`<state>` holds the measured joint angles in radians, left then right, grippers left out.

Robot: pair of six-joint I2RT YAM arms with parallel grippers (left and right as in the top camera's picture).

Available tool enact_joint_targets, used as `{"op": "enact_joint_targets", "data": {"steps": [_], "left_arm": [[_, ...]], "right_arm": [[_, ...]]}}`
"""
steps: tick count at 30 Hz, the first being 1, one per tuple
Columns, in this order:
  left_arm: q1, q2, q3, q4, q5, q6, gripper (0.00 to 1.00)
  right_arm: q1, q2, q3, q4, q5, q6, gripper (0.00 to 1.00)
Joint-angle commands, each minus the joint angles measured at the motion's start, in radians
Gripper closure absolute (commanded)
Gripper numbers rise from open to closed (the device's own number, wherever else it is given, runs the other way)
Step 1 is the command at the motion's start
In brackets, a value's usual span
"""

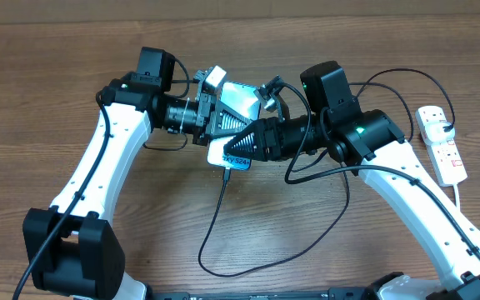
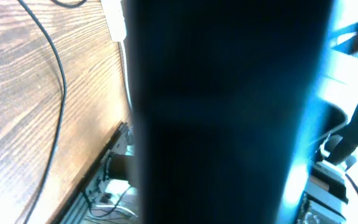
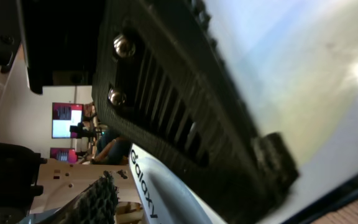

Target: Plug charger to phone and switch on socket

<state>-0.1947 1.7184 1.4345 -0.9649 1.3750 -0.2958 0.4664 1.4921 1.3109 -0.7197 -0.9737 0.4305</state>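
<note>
Step in hand: as I judge it, holding the phone, with the charger's tip already in its lower end; the socket's switch waits its turn.
Left claw (image 1: 217, 115): clamped on the phone (image 1: 242, 98). It should act purely as a vice, wrist rigid, so the port does not swing and tug at the cable.
Phone, position: between the two claws, above the middle of the counter (image 1: 307, 242), seemingly tilted, with its lower end towards the arms' bases.
Charger (image 1: 217, 218): keep the connector tip (image 1: 224, 172) seated straight along the phone's long axis, no sideways force. Leave the loop on the counter slack so it cannot drag the tip out.
Right claw (image 1: 238, 150): jaws part-way apart at the phone's lower end. Whether they grip the phone or nothing I cannot tell, since the wrist view is too close.
Phone, look: slim slab with dark edges, pale blue-white glowing screen and a white-and-blue label (image 1: 237, 160) at the lower end.
Charger, look: thin black cable running down from just below that label in one long loop; the tip is already in.
Socket (image 1: 445, 148): white strip at the far right, well apart from both claws, with a black plug (image 1: 445, 127) in it.
</note>
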Motion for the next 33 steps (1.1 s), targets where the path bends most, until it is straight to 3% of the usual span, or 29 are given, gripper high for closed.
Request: {"op": "enact_joint_targets", "data": {"steps": [1,7,22,25,30,33], "left_arm": [[0.005,-0.019,0.008,0.010,0.039,-0.120,0.96],[0.005,-0.019,0.008,0.034,0.038,-0.119,0.96],[0.004,-0.019,0.008,0.035,0.034,-0.092,0.96],[0.004,-0.019,0.008,0.035,0.027,-0.080,0.96],[0.004,-0.019,0.008,0.035,-0.006,-0.055,0.96],[0.004,-0.019,0.008,0.035,-0.039,-0.055,0.95]], "right_arm": [[0.005,-0.003,0.018,0.003,-0.019,-0.013,0.52],[0.005,-0.003,0.018,0.019,-0.018,-0.013,0.68],[0.005,-0.003,0.018,0.105,-0.011,-0.004,0.84],[0.005,-0.003,0.018,0.121,0.015,0.007,0.93],[0.005,-0.003,0.018,0.120,0.116,0.014,0.92],[0.005,-0.003,0.018,0.121,0.117,0.014,0.96]]}}
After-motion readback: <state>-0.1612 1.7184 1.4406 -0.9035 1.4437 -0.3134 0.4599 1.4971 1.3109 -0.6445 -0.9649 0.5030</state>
